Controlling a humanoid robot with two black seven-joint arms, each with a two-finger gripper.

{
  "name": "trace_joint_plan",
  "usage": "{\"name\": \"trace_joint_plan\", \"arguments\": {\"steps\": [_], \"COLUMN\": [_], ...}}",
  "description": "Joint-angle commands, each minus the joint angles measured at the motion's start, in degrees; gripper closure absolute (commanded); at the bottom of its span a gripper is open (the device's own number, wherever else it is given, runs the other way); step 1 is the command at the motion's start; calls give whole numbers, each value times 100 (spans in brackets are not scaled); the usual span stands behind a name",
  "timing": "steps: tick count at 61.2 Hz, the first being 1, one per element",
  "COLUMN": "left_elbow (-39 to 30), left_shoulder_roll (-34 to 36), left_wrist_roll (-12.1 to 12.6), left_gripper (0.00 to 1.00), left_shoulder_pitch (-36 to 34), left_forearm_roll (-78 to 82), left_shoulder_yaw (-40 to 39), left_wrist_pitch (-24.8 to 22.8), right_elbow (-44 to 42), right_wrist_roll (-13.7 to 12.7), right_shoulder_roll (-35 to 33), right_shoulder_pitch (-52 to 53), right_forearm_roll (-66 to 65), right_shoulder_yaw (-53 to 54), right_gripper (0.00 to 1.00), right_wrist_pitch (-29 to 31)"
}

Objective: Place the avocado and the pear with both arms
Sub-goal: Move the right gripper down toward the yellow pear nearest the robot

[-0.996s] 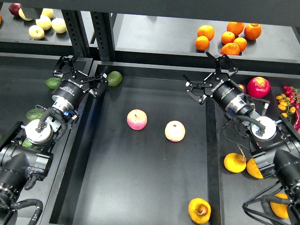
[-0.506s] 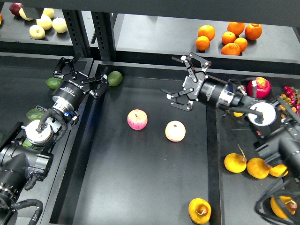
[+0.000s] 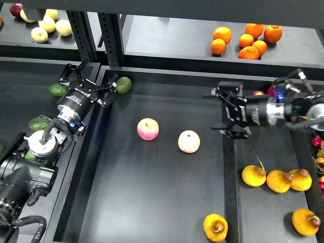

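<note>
The pear (image 3: 215,227), golden yellow with a dark brown hollow, lies at the front of the central black tray (image 3: 152,202). A dark green elongated avocado (image 3: 56,90) lies on the left surface, just left of my left gripper (image 3: 87,82), which is open and empty. Another dark green avocado (image 3: 36,123) is partly hidden by my left arm. My right gripper (image 3: 219,110) is open and empty. It points left over the tray's right rim, far behind the pear.
A lighter, rounder avocado (image 3: 123,84) sits in the tray's back left corner. Two pink-and-yellow apples (image 3: 148,129) (image 3: 189,141) lie mid-tray. Several yellow pears (image 3: 279,180) lie on the right surface. Oranges (image 3: 246,40) and pale apples (image 3: 48,24) are on the back shelf.
My right arm has swung from the tray's back middle to the right and nearer, and its gripper now points left over the right rim. My left gripper has barely moved.
</note>
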Motion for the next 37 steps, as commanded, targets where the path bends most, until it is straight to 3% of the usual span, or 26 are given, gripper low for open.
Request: {"name": "trace_joint_plan", "arguments": {"steps": [1,37], "left_elbow": [12,92], "left_shoulder_roll": [0,0], "left_wrist_roll": [-1,-1], "left_gripper": [1,1], "left_shoulder_pitch": [6,-3], "left_forearm_roll": [0,8], "left_shoulder_yaw": [0,62], "left_wrist_pitch": [0,0], "right_elbow": [151,617], "right_wrist_roll": [1,1], "right_shoulder_roll": [-369,-818], "right_shoulder_pitch": [112,121], "right_forearm_roll": [-33,363], "right_shoulder_yaw": [-419,-1834], "right_gripper": [0,0], "right_wrist_pitch": [0,0]}}
